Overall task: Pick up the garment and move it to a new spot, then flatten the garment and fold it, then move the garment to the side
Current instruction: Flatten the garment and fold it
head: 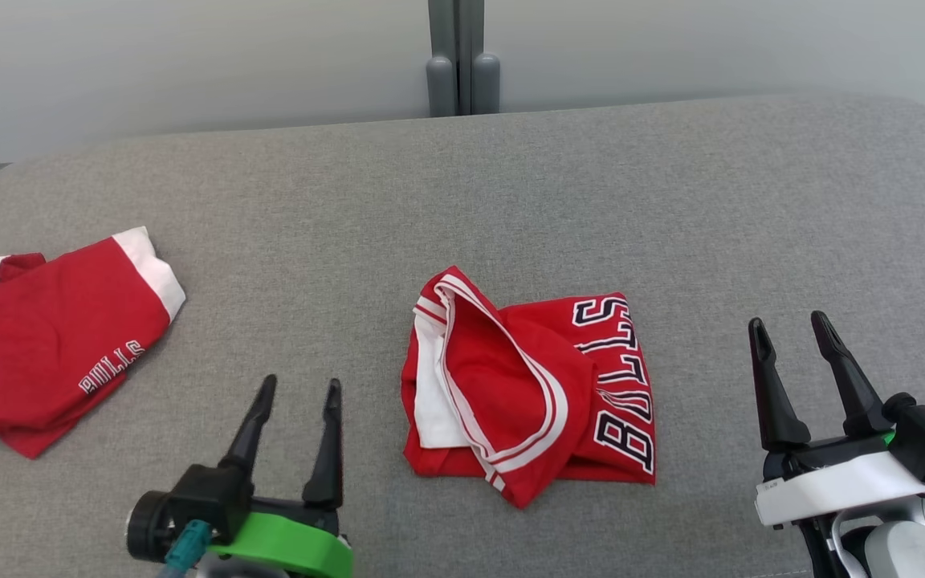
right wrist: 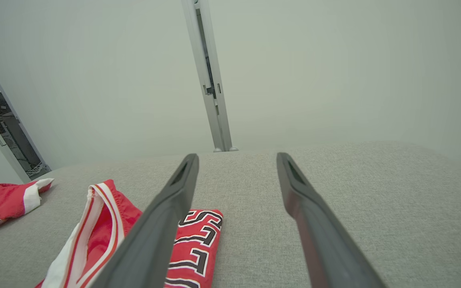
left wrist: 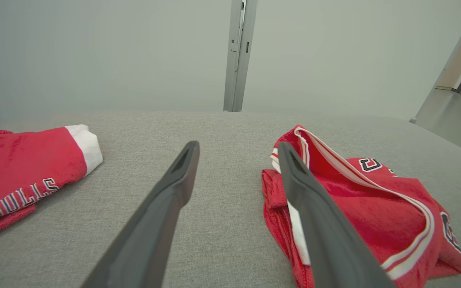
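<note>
A crumpled red garment (head: pixel 528 384) with white trim and black lettering lies in the middle of the grey padded surface (head: pixel 511 201); I also see it at the right of the left wrist view (left wrist: pixel 374 208) and the lower left of the right wrist view (right wrist: pixel 106 224). My left gripper (head: pixel 302 392) hovers open to the garment's lower left, a short way off, nothing between its fingers. My right gripper (head: pixel 792 327) stands open to the garment's right, apart from it and empty. Seen from its own wrist, the left gripper (left wrist: pixel 238 147) points past the garment's left edge.
A second red garment (head: pixel 45 337) with a white band lies at the surface's left edge, also visible in the wrist views (left wrist: pixel 26 176) (right wrist: pixel 6 200). A grey post (head: pixel 462 56) rises behind the surface against a pale wall. Bare grey fabric stretches to the right.
</note>
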